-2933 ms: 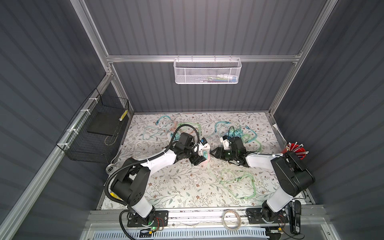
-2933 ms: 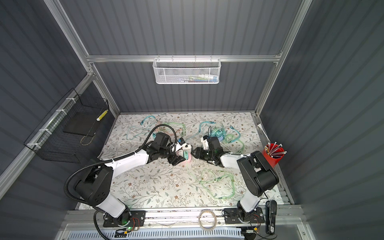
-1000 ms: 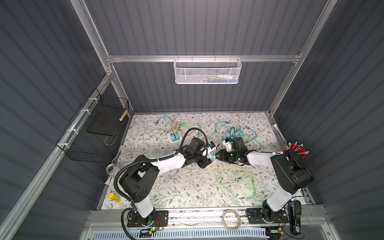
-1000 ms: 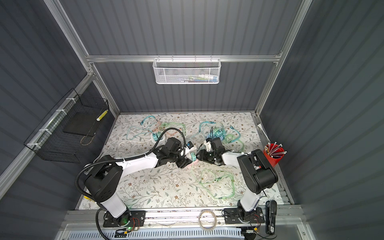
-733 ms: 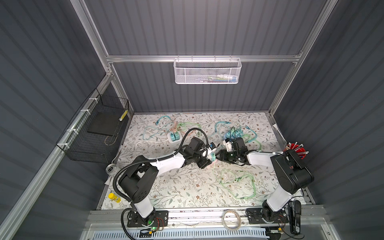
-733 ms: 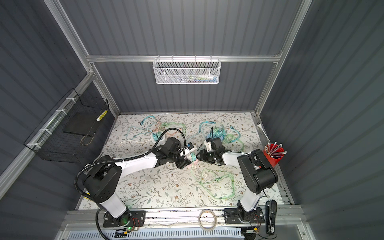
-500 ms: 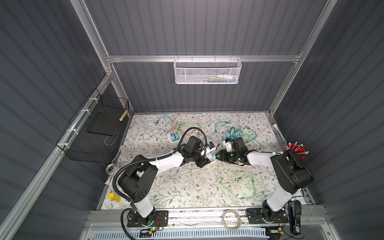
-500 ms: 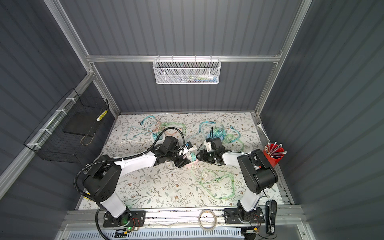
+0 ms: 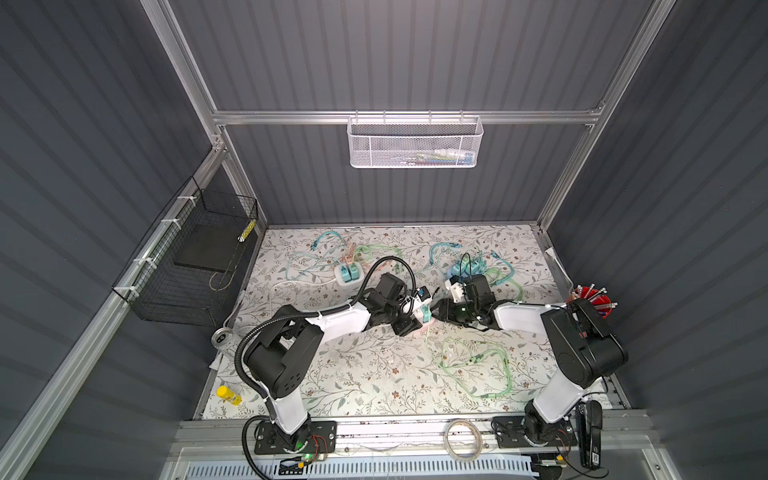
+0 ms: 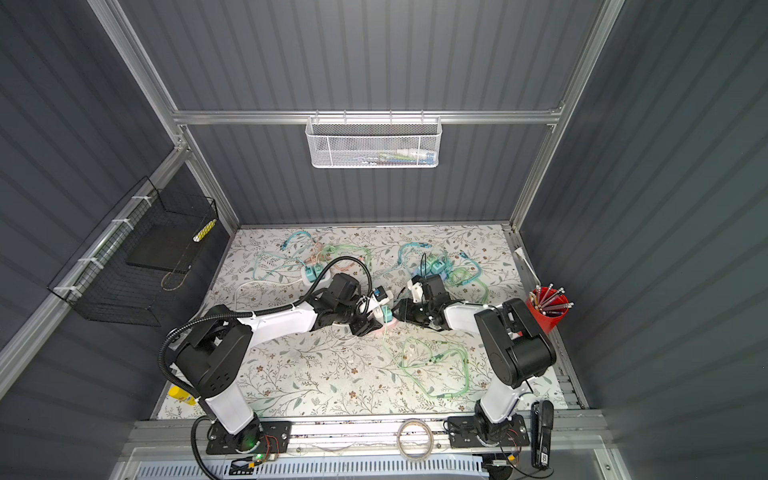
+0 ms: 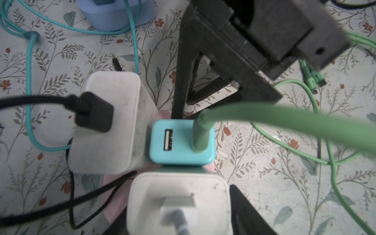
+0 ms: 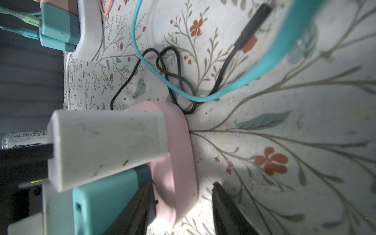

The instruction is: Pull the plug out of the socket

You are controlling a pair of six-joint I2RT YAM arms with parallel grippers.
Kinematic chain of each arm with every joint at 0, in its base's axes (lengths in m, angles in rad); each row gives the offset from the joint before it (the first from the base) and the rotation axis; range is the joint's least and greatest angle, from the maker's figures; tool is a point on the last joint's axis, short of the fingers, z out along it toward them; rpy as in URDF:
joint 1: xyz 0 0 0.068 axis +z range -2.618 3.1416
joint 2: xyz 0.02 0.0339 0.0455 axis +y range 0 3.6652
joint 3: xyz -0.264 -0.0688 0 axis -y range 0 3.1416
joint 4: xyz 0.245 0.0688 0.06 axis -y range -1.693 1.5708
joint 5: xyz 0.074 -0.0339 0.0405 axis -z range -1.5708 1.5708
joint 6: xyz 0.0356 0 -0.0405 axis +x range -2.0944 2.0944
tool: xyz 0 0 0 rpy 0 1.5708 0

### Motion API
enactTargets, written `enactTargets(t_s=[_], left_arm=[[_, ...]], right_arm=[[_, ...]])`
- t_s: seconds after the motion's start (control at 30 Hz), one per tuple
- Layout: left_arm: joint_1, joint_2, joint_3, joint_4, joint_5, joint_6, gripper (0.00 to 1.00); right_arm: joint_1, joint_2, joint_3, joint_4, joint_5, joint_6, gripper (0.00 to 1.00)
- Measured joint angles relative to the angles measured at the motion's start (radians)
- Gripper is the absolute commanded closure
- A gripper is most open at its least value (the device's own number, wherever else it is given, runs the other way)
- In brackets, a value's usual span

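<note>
Left tool [image 9: 409,326]: jaws stand either side of a white plug [image 11: 179,195] seated in the pink socket [image 12: 175,142]. Cannot tell whether they clamp it. Right tool [image 12: 181,203]: jaws about half open astride the socket's end, one on its face beside the teal plug [image 11: 181,142], the other just clear of the rim, above the table [image 12: 305,122].
</note>
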Motion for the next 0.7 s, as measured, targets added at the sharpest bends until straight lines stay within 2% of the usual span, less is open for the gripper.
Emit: enactTargets(t_s=[0.13,0.37,0.7], left_arm=[[0.0,0.015,0.011,0.003,0.013,0.001,0.48],[0.002,0.026,0.018,0.007,0.016,0.0,0.52],[0.002,0.026,0.018,0.016,0.017,-0.021,0.71]], right_arm=[[-0.001,0.0,0.0,0.0,-0.001,0.0,0.49],[-0.001,0.0,0.0,-0.002,0.0,0.0,0.49],[0.006,0.0,0.0,-0.034,0.023,-0.013,0.53]])
